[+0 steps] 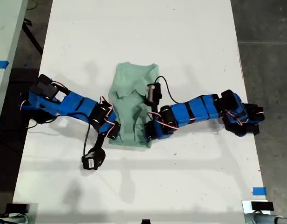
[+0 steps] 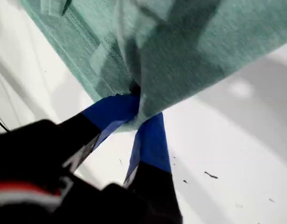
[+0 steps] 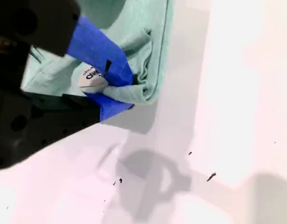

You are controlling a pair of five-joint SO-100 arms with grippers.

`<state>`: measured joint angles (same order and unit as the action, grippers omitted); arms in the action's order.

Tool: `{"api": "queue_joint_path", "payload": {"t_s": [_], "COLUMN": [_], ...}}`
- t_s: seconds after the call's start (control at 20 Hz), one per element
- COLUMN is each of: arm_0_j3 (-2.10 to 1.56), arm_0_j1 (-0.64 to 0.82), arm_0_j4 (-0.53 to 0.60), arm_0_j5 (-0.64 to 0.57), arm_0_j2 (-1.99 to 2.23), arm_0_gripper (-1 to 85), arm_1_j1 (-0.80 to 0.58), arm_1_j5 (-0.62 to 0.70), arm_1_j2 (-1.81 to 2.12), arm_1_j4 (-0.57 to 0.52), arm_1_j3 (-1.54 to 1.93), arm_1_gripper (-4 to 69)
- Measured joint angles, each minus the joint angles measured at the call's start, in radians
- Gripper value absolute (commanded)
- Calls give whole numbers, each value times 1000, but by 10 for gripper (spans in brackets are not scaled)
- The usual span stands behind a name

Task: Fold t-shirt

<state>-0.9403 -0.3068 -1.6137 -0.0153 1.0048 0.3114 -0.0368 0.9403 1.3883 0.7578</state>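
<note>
With my first gripper and my second gripper each pinched shut on the t-shirt, its long axis runs up the table away from both.

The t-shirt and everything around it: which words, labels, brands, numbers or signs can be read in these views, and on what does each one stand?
Nothing can be read for certain.
White tag on the t-shirt, beside my second end effector: dark print, too blurred to read.
White sticker on the black camera at the exterior view's lower left: too small to read.
Blue tape on the table: no writing.
</note>
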Motion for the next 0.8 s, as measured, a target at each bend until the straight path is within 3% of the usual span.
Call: {"api": "queue_joint_path", "payload": {"t_s": [0.4, 0.6, 0.8], "arm_0_j3": [15, 12, 9], "arm_0_j1": [55, 215, 448], "arm_0_j4": [-64, -115, -115], "arm_0_j5": [8, -72, -215], "arm_0_j2": [129, 210, 186], "arm_0_gripper": [0, 0, 0], "arm_1_j1": [-83, -222, -410], "arm_1_j5": [29, 110, 252], "arm_1_j2": [95, 179, 199], "arm_1_j4": [29, 77, 52], "arm_1_j3": [15, 48, 127], "arm_1_gripper": [-12, -12, -12]}}
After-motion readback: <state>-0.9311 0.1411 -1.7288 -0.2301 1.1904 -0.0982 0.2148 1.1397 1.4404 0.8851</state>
